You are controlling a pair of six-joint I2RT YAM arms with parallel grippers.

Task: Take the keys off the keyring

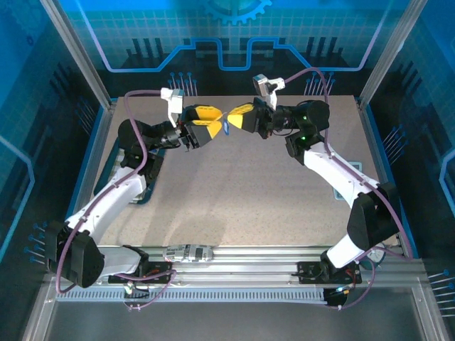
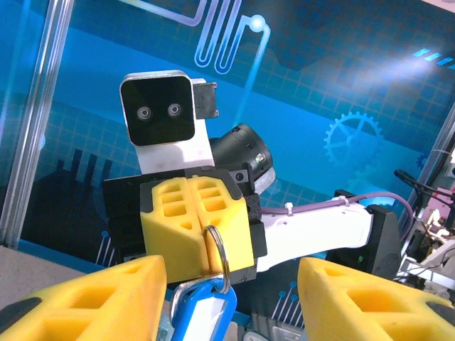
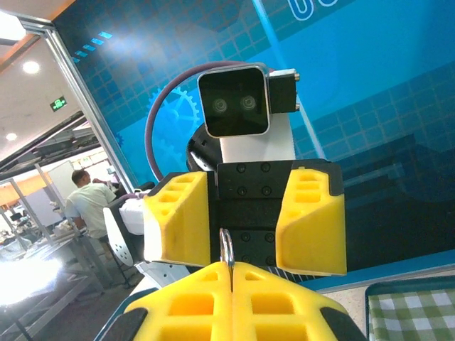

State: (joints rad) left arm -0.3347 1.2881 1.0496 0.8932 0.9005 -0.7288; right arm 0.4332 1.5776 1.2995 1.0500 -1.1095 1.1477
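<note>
Surface: speckled tan table (image 1: 234,206), mid-frame | Room: blue gear-printed panels (image 1: 234,28) (green sign (image 3: 58,104) upper left, unreadable) | Right gripper (image 2: 206,238): clamped on keyring (image 2: 221,259) | Left gripper (image 3: 244,227): spread beside hanging keys (image 2: 202,312), lower centre

Top cam looked down from above and behind the bases, far off, on the whole table (image 1: 234,202). Wrist cams sat close and level, facing each other: left saw the right gripper (image 2: 204,247), right saw the left gripper (image 3: 244,226). Both shared the keyring (image 3: 227,247).
</note>
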